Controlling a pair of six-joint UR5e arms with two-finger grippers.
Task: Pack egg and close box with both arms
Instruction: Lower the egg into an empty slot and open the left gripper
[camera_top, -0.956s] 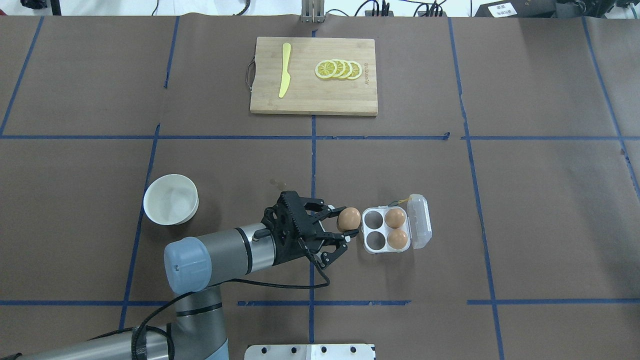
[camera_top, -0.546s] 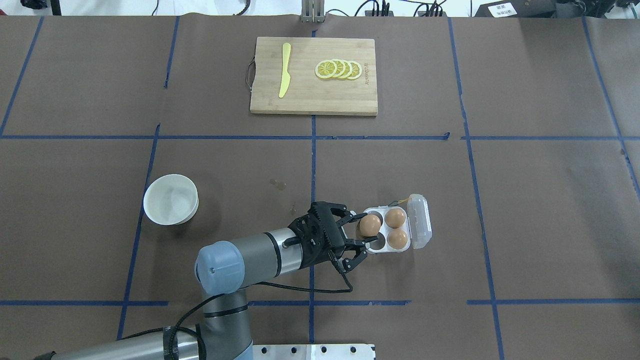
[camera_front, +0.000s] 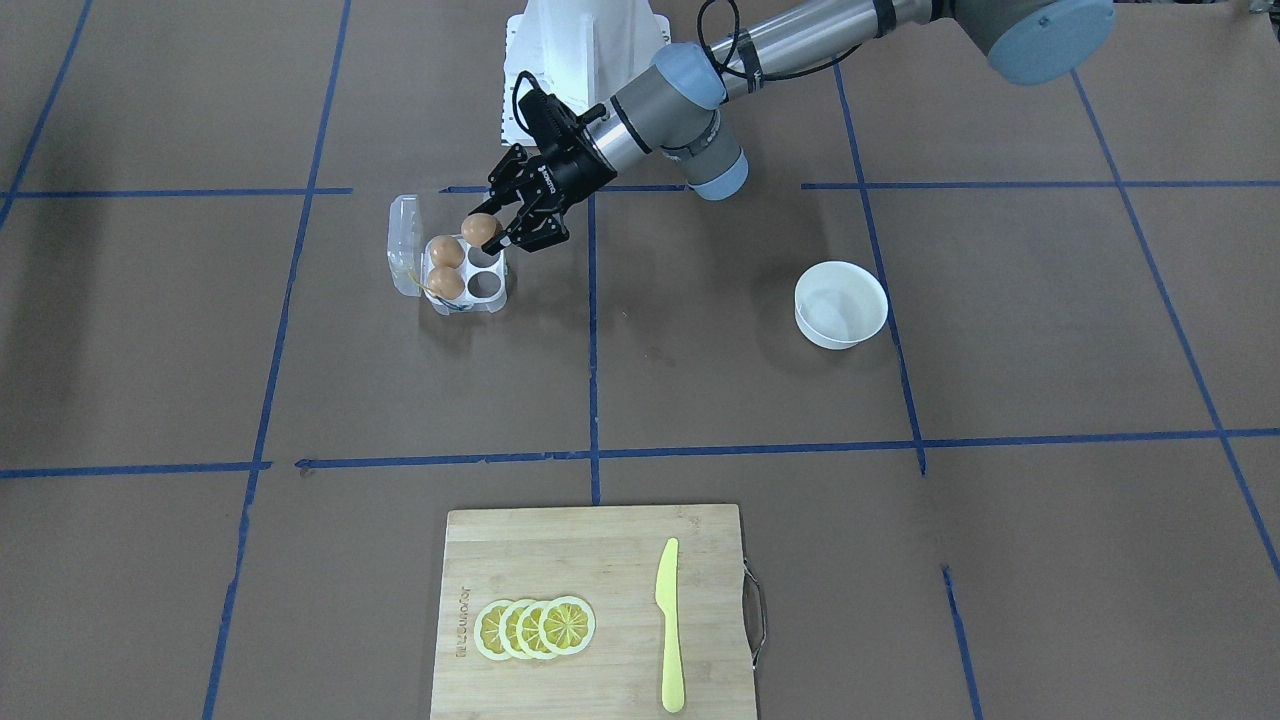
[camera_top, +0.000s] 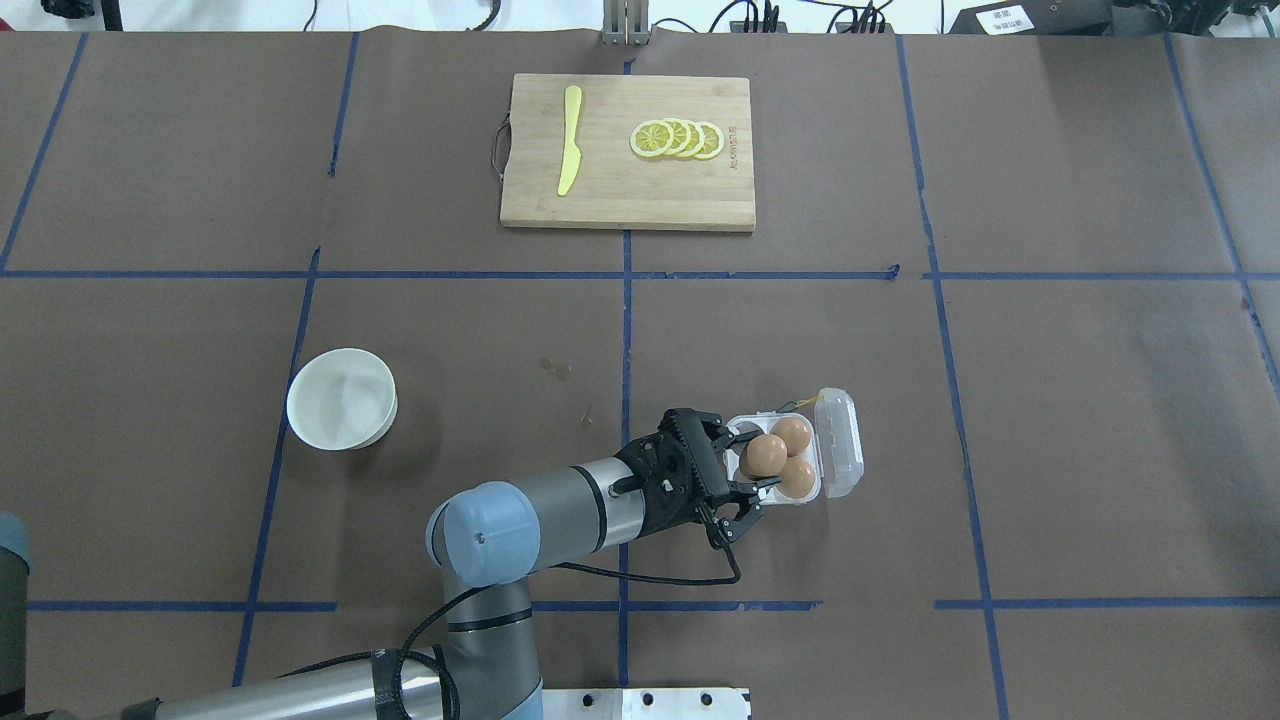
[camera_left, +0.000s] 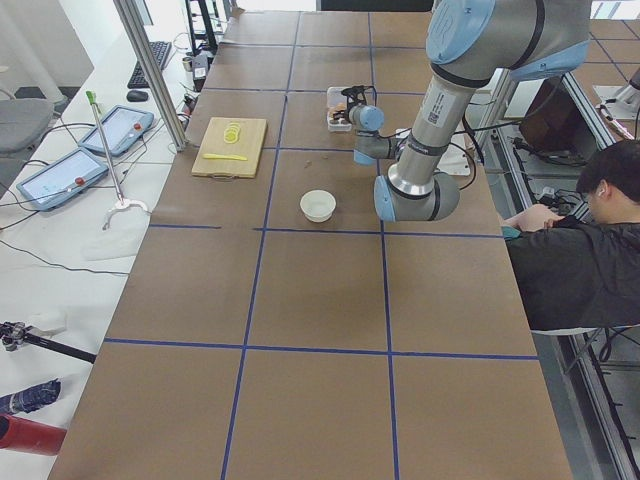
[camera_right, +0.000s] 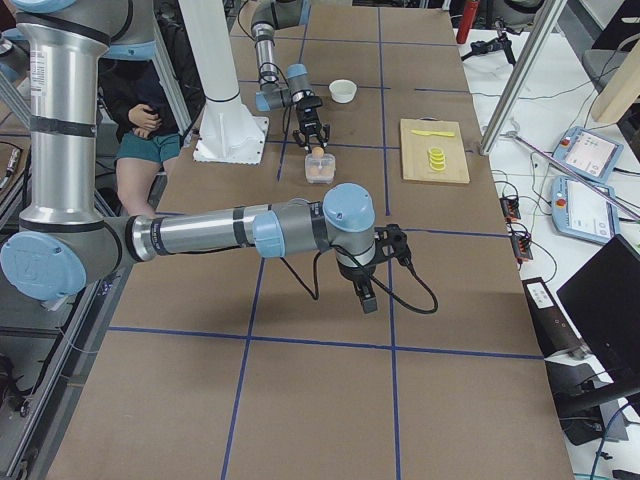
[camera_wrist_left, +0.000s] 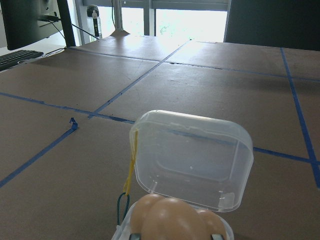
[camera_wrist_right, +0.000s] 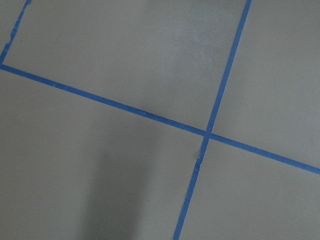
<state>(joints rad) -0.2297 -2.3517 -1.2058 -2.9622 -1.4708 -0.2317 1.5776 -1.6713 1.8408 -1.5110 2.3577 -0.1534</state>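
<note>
My left gripper (camera_top: 748, 470) is shut on the orange-brown egg (camera_top: 767, 455) and holds it just above the clear four-cell box (camera_front: 486, 286), over its empty left cells. Two other brown eggs (camera_top: 793, 435) (camera_top: 798, 479) sit in the right cells. The hinged lid (camera_top: 840, 445) lies open to the right, with yellow string at its far corner. The front view shows the egg (camera_front: 481, 229) between the fingers, above the box. The left wrist view shows the open lid (camera_wrist_left: 192, 160) and the egg (camera_wrist_left: 170, 217) at the bottom edge. My right gripper (camera_right: 365, 295) shows only in the right side view, far from the box; it is open.
A white bowl (camera_top: 342, 398) stands to the left of the arm. A wooden cutting board (camera_top: 628, 190) with lemon slices (camera_top: 678, 138) and a yellow knife (camera_top: 570, 140) lies at the far middle. Blue tape lines cross the brown table. A person (camera_left: 580, 250) sits beside the table.
My left arm has moved right with the egg, from beside the box's left edge to above its cells. The box, bowl and board have not moved.
</note>
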